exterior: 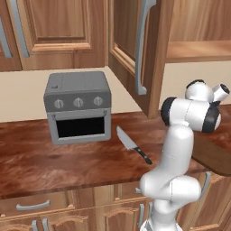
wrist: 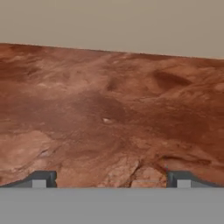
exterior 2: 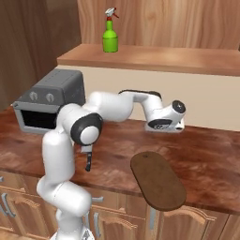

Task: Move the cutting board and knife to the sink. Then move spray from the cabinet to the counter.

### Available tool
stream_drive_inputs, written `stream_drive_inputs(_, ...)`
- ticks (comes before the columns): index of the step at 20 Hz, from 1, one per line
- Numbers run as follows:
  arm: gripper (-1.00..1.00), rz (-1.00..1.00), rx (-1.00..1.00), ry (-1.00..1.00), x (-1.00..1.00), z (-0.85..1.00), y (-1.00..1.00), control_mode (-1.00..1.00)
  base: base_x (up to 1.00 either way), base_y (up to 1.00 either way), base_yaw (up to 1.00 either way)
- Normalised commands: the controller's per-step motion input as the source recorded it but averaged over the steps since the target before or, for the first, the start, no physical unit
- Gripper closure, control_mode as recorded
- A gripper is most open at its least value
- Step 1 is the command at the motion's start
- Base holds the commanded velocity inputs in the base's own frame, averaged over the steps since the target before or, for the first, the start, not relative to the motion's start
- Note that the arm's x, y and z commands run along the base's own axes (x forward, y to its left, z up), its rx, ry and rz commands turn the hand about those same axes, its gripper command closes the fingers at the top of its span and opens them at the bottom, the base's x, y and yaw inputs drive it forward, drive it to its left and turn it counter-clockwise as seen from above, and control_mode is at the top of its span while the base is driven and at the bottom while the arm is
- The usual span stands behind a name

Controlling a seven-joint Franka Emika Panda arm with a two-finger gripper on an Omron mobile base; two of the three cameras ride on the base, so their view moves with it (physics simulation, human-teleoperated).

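Note:
The dark-brown cutting board (exterior 2: 157, 180) lies on the counter (exterior 2: 206, 154) at its front edge, partly overhanging it. The knife (exterior: 133, 144) lies on the counter right of the toaster oven, its black handle (exterior 2: 88, 161) poking out under my elbow. The green spray (exterior 2: 110, 36) stands upright on the open cabinet's shelf (exterior 2: 154, 57). My gripper (exterior 2: 164, 126) hovers low over the counter, behind the cutting board and apart from it. Its fingertips (wrist: 41, 179) are spread wide, open, with only bare counter (wrist: 109, 109) between them. The sink is out of view.
A grey toaster oven (exterior: 77, 106) stands at the back of the counter on the left. The cabinet door (exterior: 135, 45) with its long grey handle hangs open over the counter. Lower cabinets (exterior: 36, 207) run beneath the counter edge.

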Motion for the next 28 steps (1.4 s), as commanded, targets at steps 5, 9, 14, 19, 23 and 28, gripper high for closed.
stream_drive_inputs(5,-1.0,-0.28,0.22,0.0,-0.98,0.41,-0.37,-1.0,0.0,0.0,0.0)
stream_drive_inputs(9,-1.0,-0.33,0.24,0.0,-1.0,0.25,-0.35,-1.0,0.0,0.0,0.0)
stream_drive_inputs(14,-1.0,-0.32,0.28,0.0,-1.0,0.11,-0.4,-1.0,0.0,0.0,0.0)
stream_drive_inputs(19,-1.0,-0.3,0.33,-0.01,-1.0,0.0,-0.52,-1.0,0.0,0.0,0.0)
stream_drive_inputs(23,-1.0,-0.28,0.32,-0.01,-1.0,-0.22,-0.62,-1.0,0.0,0.0,0.0)
stream_drive_inputs(28,-1.0,-0.2,0.25,-0.02,-0.96,-0.59,-0.43,-1.0,0.0,0.0,0.0)
